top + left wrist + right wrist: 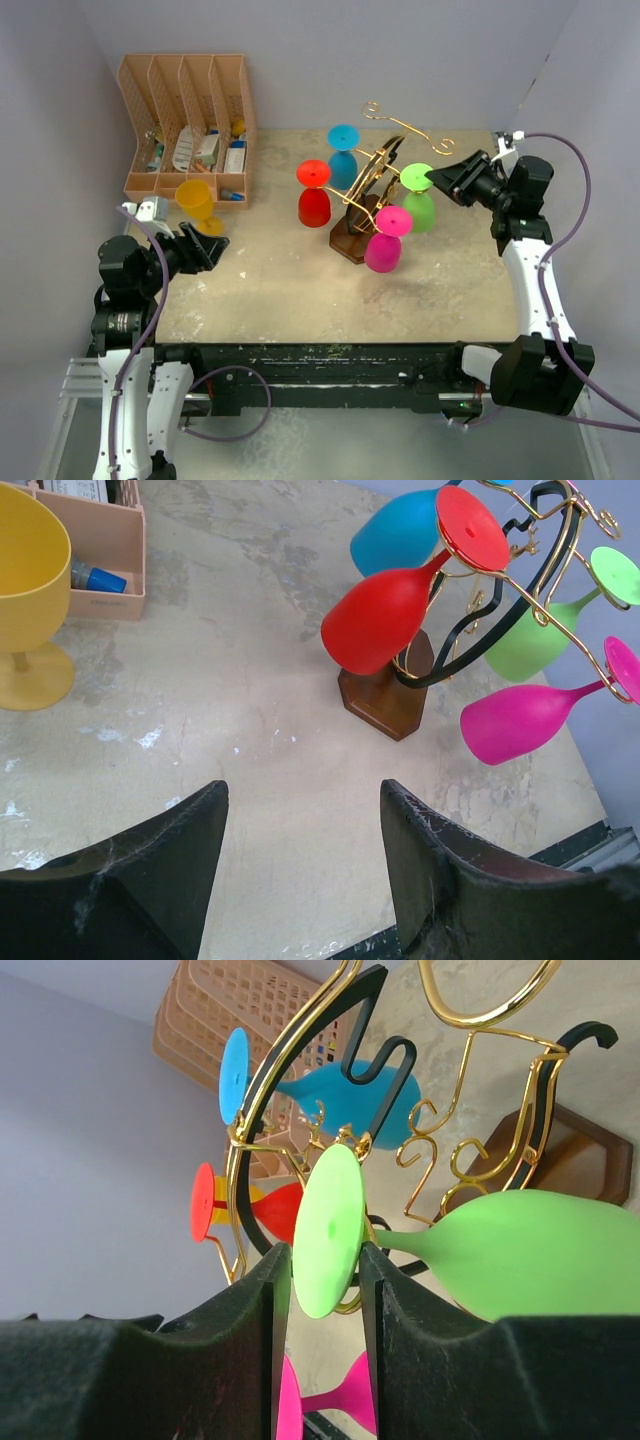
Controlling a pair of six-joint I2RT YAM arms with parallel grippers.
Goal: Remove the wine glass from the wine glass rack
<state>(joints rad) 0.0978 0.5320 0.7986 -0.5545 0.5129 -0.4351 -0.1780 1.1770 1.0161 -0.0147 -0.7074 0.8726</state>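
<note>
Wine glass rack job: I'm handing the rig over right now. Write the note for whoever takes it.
Left pincer: open, empty, above the table.
Right pincer: fingers flank the foot of the green glass; grip unconfirmed.
On the rack: green glass, red glass, blue glass, pink glass. Yellow glass stands on the table.
Done: approach. Left: clamp the foot, slide the green glass off.

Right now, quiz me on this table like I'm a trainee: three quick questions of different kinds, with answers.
1. True or false: the yellow glass hangs on the rack.
2. How many glasses hang on the rack?
3. Whose foot sits between the right gripper's fingers? A red glass, B green glass, C pink glass.
Key: 1 false, it stands on the table; 2 four; 3 B.
</note>
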